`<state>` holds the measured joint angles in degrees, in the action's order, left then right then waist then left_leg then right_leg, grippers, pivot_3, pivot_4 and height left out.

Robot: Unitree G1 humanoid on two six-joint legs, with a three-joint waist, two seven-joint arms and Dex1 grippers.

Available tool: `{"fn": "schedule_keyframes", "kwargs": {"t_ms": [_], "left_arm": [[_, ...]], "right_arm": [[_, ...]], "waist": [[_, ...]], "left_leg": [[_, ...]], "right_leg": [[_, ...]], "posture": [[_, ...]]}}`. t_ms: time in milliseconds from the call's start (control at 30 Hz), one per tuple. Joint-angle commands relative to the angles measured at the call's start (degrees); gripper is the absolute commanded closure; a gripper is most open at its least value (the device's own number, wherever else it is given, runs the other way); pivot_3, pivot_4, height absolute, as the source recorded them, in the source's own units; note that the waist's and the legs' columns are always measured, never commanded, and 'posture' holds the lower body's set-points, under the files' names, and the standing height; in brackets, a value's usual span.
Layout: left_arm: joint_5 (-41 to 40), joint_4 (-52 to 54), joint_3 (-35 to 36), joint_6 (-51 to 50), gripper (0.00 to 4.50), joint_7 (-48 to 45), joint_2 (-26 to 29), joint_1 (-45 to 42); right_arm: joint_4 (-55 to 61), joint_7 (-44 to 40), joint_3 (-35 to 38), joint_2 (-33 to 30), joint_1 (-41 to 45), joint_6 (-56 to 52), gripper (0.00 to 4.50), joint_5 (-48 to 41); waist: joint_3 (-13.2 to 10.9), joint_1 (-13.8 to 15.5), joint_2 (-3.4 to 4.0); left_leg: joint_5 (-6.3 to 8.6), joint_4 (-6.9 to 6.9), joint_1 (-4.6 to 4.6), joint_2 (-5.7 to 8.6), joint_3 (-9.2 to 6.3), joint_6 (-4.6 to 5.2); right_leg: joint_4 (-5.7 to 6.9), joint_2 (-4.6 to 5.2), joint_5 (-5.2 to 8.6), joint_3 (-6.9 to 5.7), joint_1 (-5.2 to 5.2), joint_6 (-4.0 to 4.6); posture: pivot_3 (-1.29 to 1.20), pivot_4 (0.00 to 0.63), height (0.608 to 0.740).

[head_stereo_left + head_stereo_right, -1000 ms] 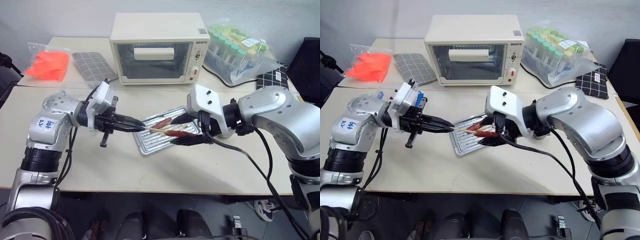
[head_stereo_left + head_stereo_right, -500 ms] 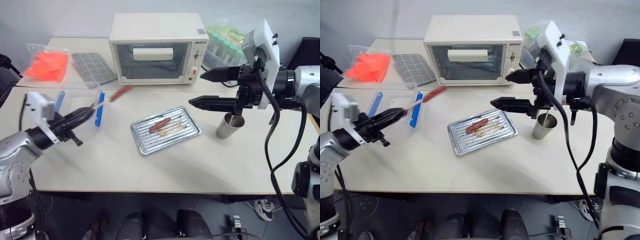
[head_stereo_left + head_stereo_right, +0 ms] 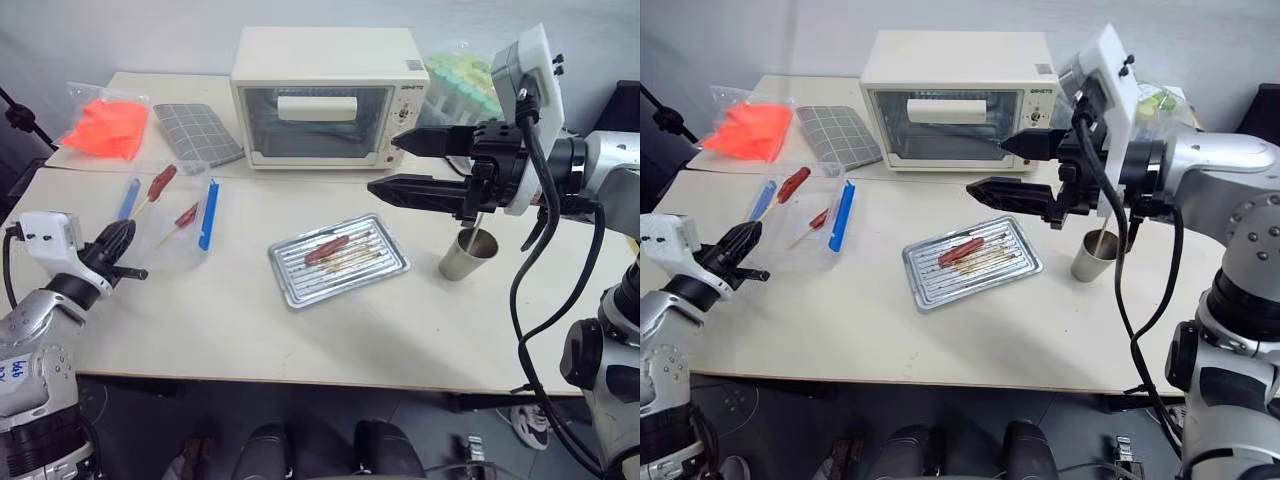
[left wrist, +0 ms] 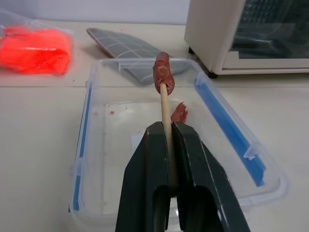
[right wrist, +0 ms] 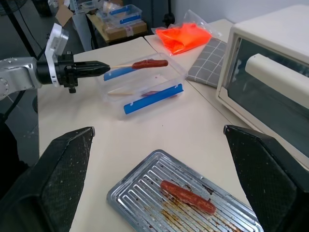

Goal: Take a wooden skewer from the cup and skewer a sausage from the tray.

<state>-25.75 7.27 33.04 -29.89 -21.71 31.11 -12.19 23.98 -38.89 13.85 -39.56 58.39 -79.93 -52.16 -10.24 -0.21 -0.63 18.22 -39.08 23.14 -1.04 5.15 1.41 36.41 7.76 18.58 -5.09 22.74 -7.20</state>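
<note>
My left gripper [image 3: 122, 233] is shut on the wooden skewer [image 4: 165, 104]. A red-brown sausage [image 4: 163, 75] is stuck on its tip, held level over a clear plastic box [image 3: 178, 222] at the table's left. A second skewered sausage [image 3: 186, 215] lies inside that box. The silver tray [image 3: 375, 262] sits mid-table with one sausage [image 3: 327, 249] on its ribs. The grey cup [image 3: 466, 258] stands just right of the tray. My right gripper [image 3: 388, 165] hangs wide open and empty, well above the table, over the tray's far right corner.
A cream toaster oven [image 3: 325, 95] stands at the back centre. Beside it on the right is a bag of capped tubes [image 3: 468, 82]. An orange bag [image 3: 100, 130] and a grey checked mat [image 3: 197, 132] lie at the back left.
My left gripper swung left from the tray, carrying the skewered sausage to above the clear box. The right gripper opened and rose off the tray, then held still. The camera shifted a little.
</note>
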Motion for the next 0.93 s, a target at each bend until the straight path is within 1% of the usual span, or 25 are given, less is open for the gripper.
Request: {"fn": "schedule_keyframes", "kwargs": {"t_ms": [33, 100, 133, 267, 400, 467, 600, 667, 733, 833, 933], "left_arm": [[0.75, -2.33, -0.8, 2.47, 4.5, 0.22, 1.27, -2.47], [0.26, -4.04, -1.21, 3.27, 3.93, -0.55, 1.54, -3.93], [0.09, -4.48, -1.35, 3.74, 3.77, -0.93, 1.67, -4.26], [-0.07, -5.08, -1.53, 4.54, 2.53, -1.55, 2.49, -4.96], [-3.37, -1.72, 0.57, 2.05, 1.36, -4.24, 4.13, -1.98], [-6.07, 0.25, 1.94, 0.07, 1.36, -6.57, 5.67, 0.24], [-11.54, 2.85, 6.82, -3.39, 1.36, -18.93, 13.22, 9.24], [-11.56, 0.0, 11.13, -2.74, 1.36, -25.47, 18.12, 14.26], [-10.62, -4.07, 15.03, -0.57, 1.36, -29.51, 21.15, 17.45], [-9.74, -9.11, 17.83, 0.73, 1.36, -30.03, 22.69, 18.44], [-9.44, -10.19, 18.42, 1.76, 1.36, -30.85, 22.31, 19.45]], "right_arm": [[0.54, 0.73, 0.44, -0.88, 1.39, 1.47, 0.03, -1.44], [0.6, 1.08, 0.48, -1.08, 1.27, 1.51, 0.0, -1.79], [0.6, 1.27, 0.5, -1.13, 1.24, 1.53, 0.0, -1.97], [0.84, 1.91, 0.66, -1.39, 0.69, 1.67, 0.0, -2.55], [1.15, 1.79, 0.75, -2.75, -0.51, 1.98, 0.0, -2.82], [1.34, 1.29, 0.53, -3.94, -1.51, 2.53, 0.0, -2.8], [2.65, -2.68, -0.42, -9.83, -6.65, 5.76, 0.0, -1.42], [3.33, -6.01, 0.36, -13.53, -10.37, 8.16, 0.0, -1.18], [3.45, -8.38, 1.06, -16.31, -13.25, 10.67, 0.0, -0.73], [2.54, -9.05, 1.67, -17.41, -14.43, 12.98, 0.0, -1.01], [1.96, -9.05, 1.93, -17.4, -14.34, 14.13, 0.0, -1.6]], "waist": [[0.0, 0.0, 0.0], [0.0, 0.0, 0.0], [0.0, -0.01, 0.0], [0.0, -0.01, 0.0], [0.0, -0.12, 0.0], [0.0, -0.26, 0.0], [0.0, -0.38, -0.02], [0.0, -0.53, -0.01], [-0.01, -0.67, 0.01], [-0.02, -0.8, 0.04], [-0.02, -0.84, 0.03]], "left_leg": [[0.0, 0.01, 0.0, 0.0, 0.01, 0.0], [0.0, 0.01, 0.0, 0.0, 0.02, 0.0], [0.0, 0.01, 0.0, 0.01, 0.02, 0.0], [0.0, 0.01, 0.0, 0.01, 0.03, 0.01], [0.0, 0.01, 0.0, -0.01, 0.03, 0.0], [0.01, 0.05, 0.0, -0.04, 0.04, 0.0], [0.04, 0.1, 0.01, -0.1, 0.05, -0.04], [0.06, 0.14, 0.0, -0.11, 0.09, -0.04], [0.07, 0.15, 0.01, -0.14, 0.1, -0.04], [0.1, 0.17, -0.05, -0.13, 0.15, 0.0], [0.13, 0.18, -0.07, -0.14, 0.13, 0.02]], "right_leg": [[0.0, 0.01, 0.0, 0.0, 0.0, 0.0], [0.0, 0.0, 0.0, -0.01, 0.01, 0.0], [0.01, 0.01, 0.0, -0.01, 0.0, 0.0], [0.0, 0.01, 0.0, -0.01, 0.01, 0.0], [0.0, 0.0, 0.0, -0.02, 0.02, 0.0], [-0.03, 0.0, 0.0, -0.01, 0.03, 0.0], [-0.15, -0.05, 0.0, 0.0, 0.04, 0.0], [-0.23, -0.05, 0.0, 0.02, 0.04, 0.0], [-0.29, -0.09, 0.0, 0.0, 0.04, 0.01], [-0.32, -0.06, 0.0, 0.02, 0.03, 0.01], [-0.34, 0.02, 0.0, 0.04, 0.03, 0.01]], "posture": [[0.0, 0.15, 0.74], [0.0, 0.15, 0.74], [0.0, 0.15, 0.74], [0.0, 0.15, 0.74], [0.0, 0.15, 0.74], [0.0, 0.15, 0.74], [0.0, 0.15, 0.74], [0.0, 0.15, 0.74], [0.0, 0.15, 0.74], [0.0, 0.15, 0.74], [0.0, 0.15, 0.74]]}}
